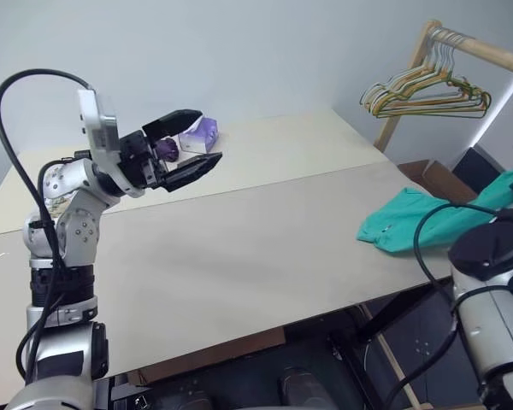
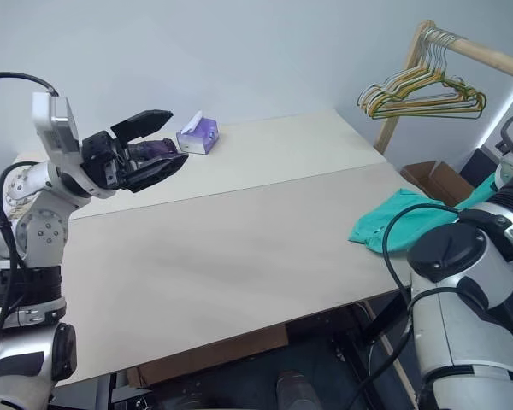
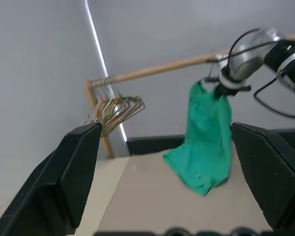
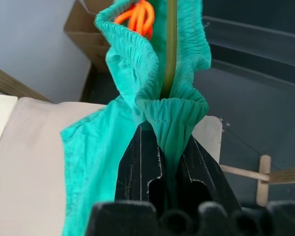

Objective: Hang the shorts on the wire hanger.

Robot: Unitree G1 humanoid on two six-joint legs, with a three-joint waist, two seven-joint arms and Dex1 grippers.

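Step in hand: the lift. The right gripper (image 4: 169, 162) has its jaws clenched on the gathered waistband of the shorts (image 3: 206, 140), raising one end off the worktop (image 1: 239, 248); I judge the hanging proper not yet done.
Shorts, place: at the right edge of the worktop; the upper part hangs from the right gripper, the lower part trails onto the worktop surface, as the left wrist view shows. A looped orange cord (image 4: 137, 17) sits at the waistband.
Wire hanger: a thin olive rod (image 4: 171, 46) runs up through the waistband folds just above the clenched jaws; I take it for the wire hanger, but its triangle and hook are hidden, so I cannot tell how far it is threaded.
Left gripper (image 1: 192, 147): jaws released and wide apart, grasping nothing, held above the far-left part of the worktop, well apart from the shorts.
Next move calls for: in my judgement, the free left gripper coming across to steady or spread the fabric so the waistband seats along the wire, with the right grip kept firm meanwhile.
Count, shorts: one.
Count, grippers: two.
Count, rail hangers: one bunch (image 1: 427, 90) of yellow, green and white hangers on a wooden rail (image 1: 483, 47); single number too fine to tell.
Count, tissue box: one (image 2: 197, 134), purple, at the far side.
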